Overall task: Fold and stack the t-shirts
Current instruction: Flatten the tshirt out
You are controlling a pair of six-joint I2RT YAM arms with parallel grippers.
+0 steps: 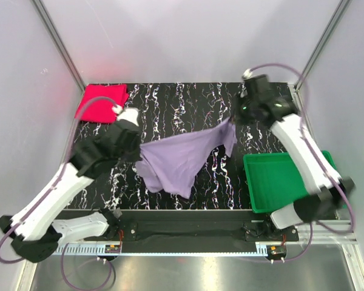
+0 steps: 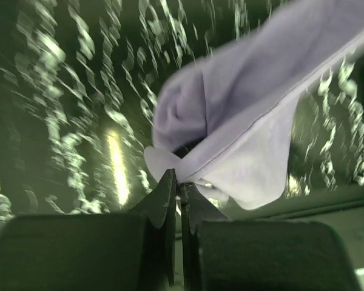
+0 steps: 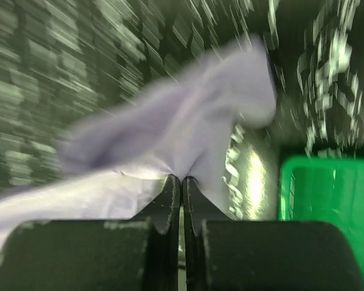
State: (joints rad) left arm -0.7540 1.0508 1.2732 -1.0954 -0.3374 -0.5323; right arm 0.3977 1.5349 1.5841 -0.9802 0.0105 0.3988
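The lavender t-shirt (image 1: pixel 182 159) hangs stretched above the black marbled table between my two grippers. My left gripper (image 1: pixel 138 147) is shut on its left edge; in the left wrist view the cloth (image 2: pixel 249 115) bunches at the closed tips (image 2: pixel 181 180). My right gripper (image 1: pixel 235 116) is shut on its upper right corner; in the right wrist view the cloth (image 3: pixel 170 133) fans out from the closed tips (image 3: pixel 181 178). The pink-red t-shirt (image 1: pixel 101 102) lies as a folded square at the table's far left corner.
A green plastic tray (image 1: pixel 278 177) stands at the near right, under my right arm; it also shows in the right wrist view (image 3: pixel 327 212). White enclosure walls and metal posts (image 1: pixel 57 42) ring the table. The table's front edge (image 1: pixel 188 212) lies just below the hanging shirt.
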